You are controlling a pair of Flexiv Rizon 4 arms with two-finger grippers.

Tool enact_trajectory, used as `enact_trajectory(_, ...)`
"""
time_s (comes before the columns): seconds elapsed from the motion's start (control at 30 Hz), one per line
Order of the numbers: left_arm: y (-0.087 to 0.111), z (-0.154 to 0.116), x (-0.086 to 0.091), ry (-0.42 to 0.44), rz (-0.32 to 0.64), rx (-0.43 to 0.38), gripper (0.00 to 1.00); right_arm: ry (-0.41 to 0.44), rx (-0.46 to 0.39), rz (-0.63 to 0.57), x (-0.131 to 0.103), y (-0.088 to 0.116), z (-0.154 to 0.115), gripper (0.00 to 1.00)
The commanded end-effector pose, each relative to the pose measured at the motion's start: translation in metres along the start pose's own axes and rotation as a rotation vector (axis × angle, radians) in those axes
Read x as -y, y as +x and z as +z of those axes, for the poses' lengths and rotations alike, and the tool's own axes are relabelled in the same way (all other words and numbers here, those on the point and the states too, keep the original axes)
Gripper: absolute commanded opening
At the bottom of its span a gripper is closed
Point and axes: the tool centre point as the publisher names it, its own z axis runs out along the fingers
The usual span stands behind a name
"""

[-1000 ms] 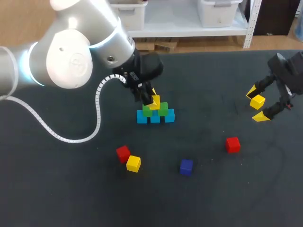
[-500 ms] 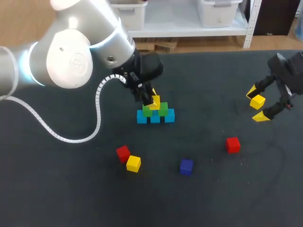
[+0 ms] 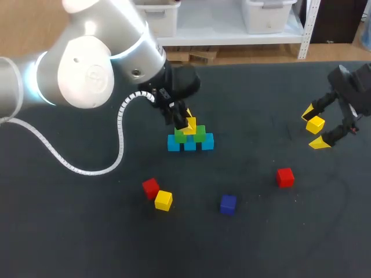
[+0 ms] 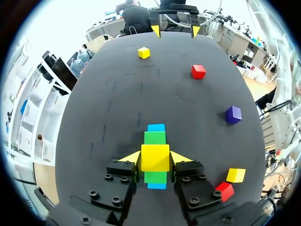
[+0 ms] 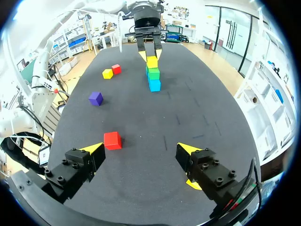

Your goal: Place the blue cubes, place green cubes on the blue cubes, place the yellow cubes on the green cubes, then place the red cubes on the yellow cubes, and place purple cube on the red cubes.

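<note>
Three blue cubes (image 3: 190, 145) stand in a row on the dark table, with two green cubes (image 3: 199, 134) on top of them. My left gripper (image 3: 185, 123) is shut on a yellow cube (image 4: 155, 157), holding it centred over the two greens; whether it rests on them I cannot tell. The stack (image 5: 153, 73) also shows far ahead of my right gripper (image 5: 141, 150). That gripper (image 3: 317, 128) hangs open near the table's right edge, above a second yellow cube (image 3: 315, 124) that it does not hold. Loose cubes: one red (image 3: 284, 177), another red (image 3: 151, 187), a yellow (image 3: 163, 200) and a purple (image 3: 228, 204).
The left arm's white cable (image 3: 87, 168) loops over the table's left part. The loose cubes lie in front of the stack, and the nearer red cube (image 5: 112, 140) sits just ahead of my right gripper's finger.
</note>
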Motion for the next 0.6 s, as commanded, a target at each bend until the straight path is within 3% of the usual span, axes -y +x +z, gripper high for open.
enact_trajectory(0.03,-0.0008,0.0007,-0.0027,0.005,0.001,-0.003,0.33,0.001,0.002,-0.001,-0.0005,0.0004,-0.0001,1.00)
enact_trajectory(0.27,-0.0002,0.0008,-0.0031,0.006,0.001,-0.004,0.35,0.001,0.002,-0.001,-0.0005,0.0004,-0.0001,1.00)
enact_trajectory(0.5,-0.0002,0.0012,-0.0034,0.008,0.000,-0.003,0.43,0.001,0.002,-0.001,-0.0005,0.0004,-0.0001,1.00)
enact_trajectory(0.57,-0.0001,0.0012,-0.0034,0.009,0.001,-0.001,0.55,0.001,0.002,-0.001,-0.0005,0.0004,-0.0001,1.00)
enact_trajectory(0.6,-0.0001,0.0012,-0.0034,0.009,0.002,-0.001,0.69,0.001,0.002,-0.001,-0.0005,0.0004,-0.0001,1.00)
